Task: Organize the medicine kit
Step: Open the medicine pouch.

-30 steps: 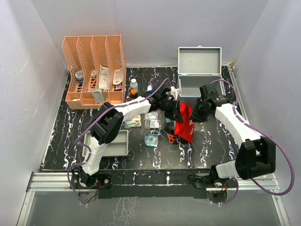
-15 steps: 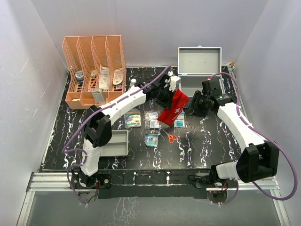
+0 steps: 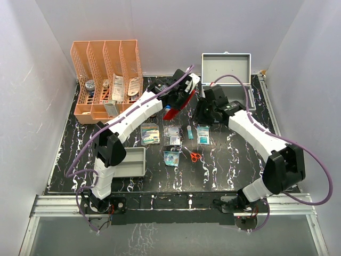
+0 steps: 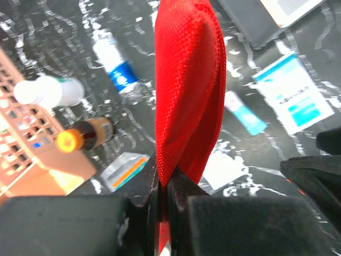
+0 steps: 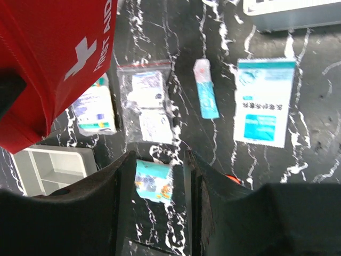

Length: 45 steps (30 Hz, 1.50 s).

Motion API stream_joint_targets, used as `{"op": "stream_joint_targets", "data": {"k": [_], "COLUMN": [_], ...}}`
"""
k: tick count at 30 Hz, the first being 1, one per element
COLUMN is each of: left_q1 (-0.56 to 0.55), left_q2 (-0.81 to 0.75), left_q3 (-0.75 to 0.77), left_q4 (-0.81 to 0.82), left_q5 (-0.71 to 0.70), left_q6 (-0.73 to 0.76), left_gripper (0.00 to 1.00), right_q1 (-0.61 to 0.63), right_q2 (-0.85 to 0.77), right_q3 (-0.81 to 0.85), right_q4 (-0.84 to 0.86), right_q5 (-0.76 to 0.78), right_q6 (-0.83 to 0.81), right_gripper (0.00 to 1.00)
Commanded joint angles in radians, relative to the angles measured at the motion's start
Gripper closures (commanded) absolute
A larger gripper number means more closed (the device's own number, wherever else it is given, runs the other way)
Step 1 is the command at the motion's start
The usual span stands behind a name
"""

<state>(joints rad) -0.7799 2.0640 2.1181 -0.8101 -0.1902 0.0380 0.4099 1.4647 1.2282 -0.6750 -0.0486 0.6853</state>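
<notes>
Pinching the pouch tight in my left claw, right claw parted and empty, packets beneath it not yet in the kit.

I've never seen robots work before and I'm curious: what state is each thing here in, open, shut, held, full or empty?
medicine kit: open, lid raised.
red pouch: lifted off the table, pinched by one edge.
left gripper: shut on the red pouch.
right gripper: open, holding nothing.
grey tray: nothing visible inside.
orange rack: compartments hold supplies.
</notes>
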Motion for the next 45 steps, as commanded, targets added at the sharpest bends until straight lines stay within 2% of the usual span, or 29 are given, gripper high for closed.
{"op": "stream_joint_targets", "data": {"k": [1,7,11,16,29,35,45], "left_q1": [0.005,0.011,0.054,0.144,0.309,0.339,0.349], "left_q2": [-0.109,-0.158,-0.141,-0.12,-0.109,-0.08,-0.069], "left_q3": [-0.047,-0.156,-0.131,-0.06,-0.016,0.046,0.023], "left_q4": [-0.035,0.031,0.032,-0.013,-0.055,-0.068,-0.06], "left_q5": [-0.252,-0.466,-0.485,-0.377,-0.137,-0.062,-0.037], "left_q6": [0.101,0.133,0.088,-0.023,-0.226,-0.255,-0.268], "left_gripper": [1.0,1.0,1.0,1.0,1.0,1.0,1.0], "right_q1": [0.044,0.068,0.094,0.115,0.119,0.119,0.141], "right_q2": [0.035,0.114,0.196,0.311,0.503,0.592,0.619], "right_q3": [0.087,0.115,0.163,0.269,0.542,0.678,0.746], "right_q4": [0.113,0.252,0.344,0.414,0.414,0.407,0.421], "right_q5": [0.079,0.133,0.134,0.099,0.048,-0.013,-0.043], "right_q6": [0.045,0.116,0.152,0.186,0.171,0.137,0.113], "right_gripper": [0.61,0.6,0.61,0.62,0.62,0.62,0.61]}}
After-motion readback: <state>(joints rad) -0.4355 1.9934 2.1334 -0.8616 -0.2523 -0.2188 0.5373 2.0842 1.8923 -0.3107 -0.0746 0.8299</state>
